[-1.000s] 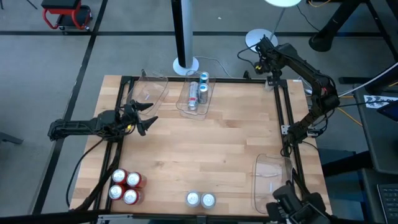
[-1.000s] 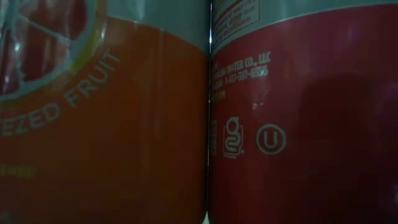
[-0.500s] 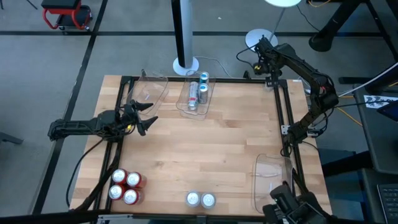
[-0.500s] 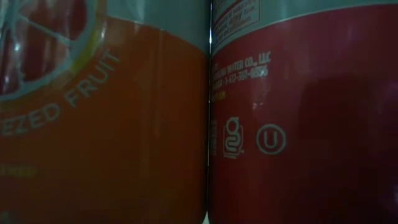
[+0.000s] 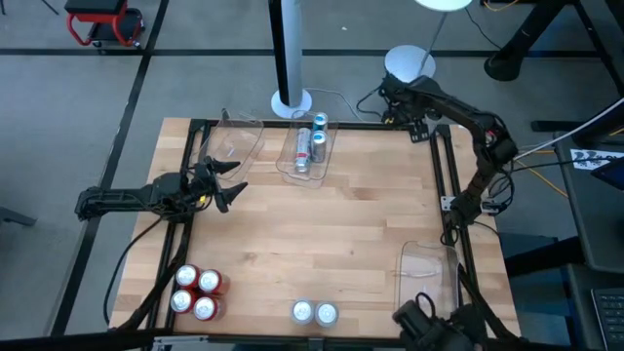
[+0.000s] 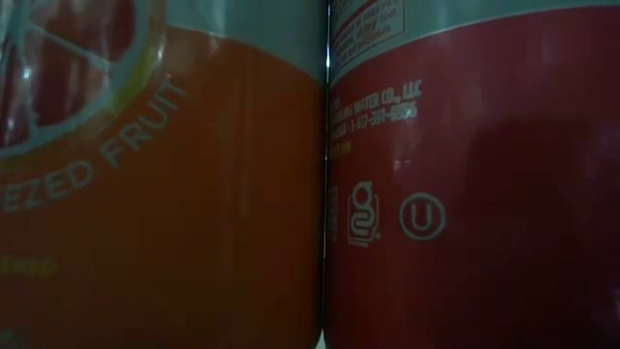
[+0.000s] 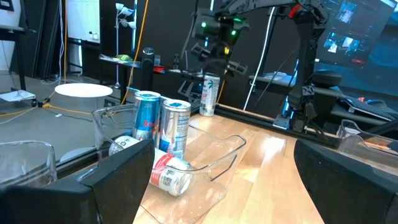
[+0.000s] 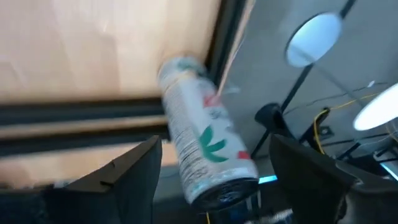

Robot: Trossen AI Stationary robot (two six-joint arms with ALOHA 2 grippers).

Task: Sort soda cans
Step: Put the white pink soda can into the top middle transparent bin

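Left end effector (image 5: 226,185) hovers at the tabletop's (image 5: 331,234) left edge, fingers spread, nothing in them; this arm waits. Four red cans (image 5: 196,292) stand upright at the near-left corner. The clear bin (image 5: 306,151) at the far edge holds three cans, two standing and one on its side. Two silver-white cans (image 5: 314,313) stand at the near edge.

The key relation is at the far-right corner. A white can with a green leaf (image 7: 210,94) stands upright on the far edge, long axis vertical. The right end effector (image 8: 216,143) holds it, part shut, with a finger on either side. The right arm is far nearer, so the grab was its job. The tabletop is bare wood with a dark frame rail beside the can. There is open floor past the edge, so a nudge could tip the can off.
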